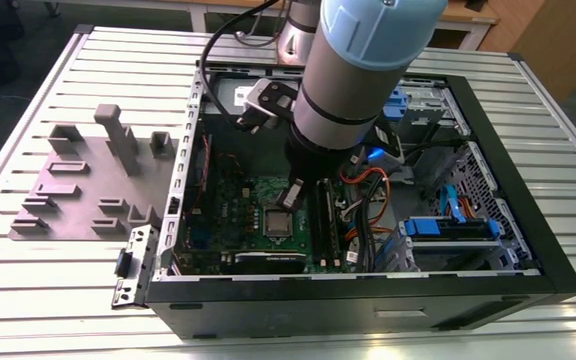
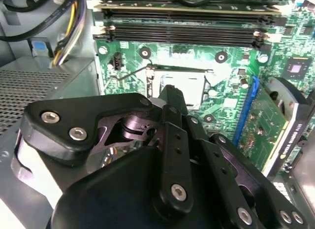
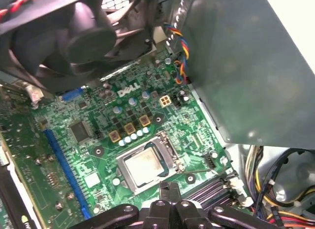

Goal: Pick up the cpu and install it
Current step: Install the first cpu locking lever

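The cpu, a small silvery square chip, lies flat in the motherboard socket with the metal socket frame around it. In the exterior view the cpu shows as a grey square on the green motherboard inside the open computer case. My gripper hangs just above and beside it. In the first wrist view my gripper has its black fingers pressed together, shut with nothing between them, at the socket's edge. The second wrist view shows my gripper in front of the socket frame.
Memory slots run beside the socket. A graphics card sits at the case's near side. Cables and blue drive bays lie towards the exterior view's right. A fan and grey metal box stand close by. A grey fixture plate lies outside the case.
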Controlling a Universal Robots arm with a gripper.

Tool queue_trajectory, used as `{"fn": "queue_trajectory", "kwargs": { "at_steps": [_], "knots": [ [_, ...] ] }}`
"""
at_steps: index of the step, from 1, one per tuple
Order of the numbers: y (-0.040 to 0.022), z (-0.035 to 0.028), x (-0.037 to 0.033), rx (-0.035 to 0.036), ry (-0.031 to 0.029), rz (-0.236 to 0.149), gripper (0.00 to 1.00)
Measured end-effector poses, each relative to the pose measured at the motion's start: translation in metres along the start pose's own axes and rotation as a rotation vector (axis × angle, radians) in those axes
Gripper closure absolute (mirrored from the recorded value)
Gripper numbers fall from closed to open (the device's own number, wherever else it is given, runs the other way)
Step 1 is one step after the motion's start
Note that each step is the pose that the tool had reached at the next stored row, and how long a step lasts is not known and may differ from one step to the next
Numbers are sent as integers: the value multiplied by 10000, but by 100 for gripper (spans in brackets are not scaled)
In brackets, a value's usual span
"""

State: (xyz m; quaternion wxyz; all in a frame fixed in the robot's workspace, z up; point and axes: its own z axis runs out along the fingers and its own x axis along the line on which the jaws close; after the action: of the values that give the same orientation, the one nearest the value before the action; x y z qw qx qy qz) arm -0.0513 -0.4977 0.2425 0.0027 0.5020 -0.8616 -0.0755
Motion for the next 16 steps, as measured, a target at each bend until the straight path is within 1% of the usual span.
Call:
{"fn": "queue_trajectory", "kwargs": {
  "at_steps": [5,7,11,16],
  "knots": [
    [24,-37,-39,-8,-15,-2,89],
    [33,-42,-59,-8,-13,-3,89],
    [53,-34,-141,-5,-15,-3,89],
    [17,-34,-210,-10,-23,-4,89]
  ]
}}
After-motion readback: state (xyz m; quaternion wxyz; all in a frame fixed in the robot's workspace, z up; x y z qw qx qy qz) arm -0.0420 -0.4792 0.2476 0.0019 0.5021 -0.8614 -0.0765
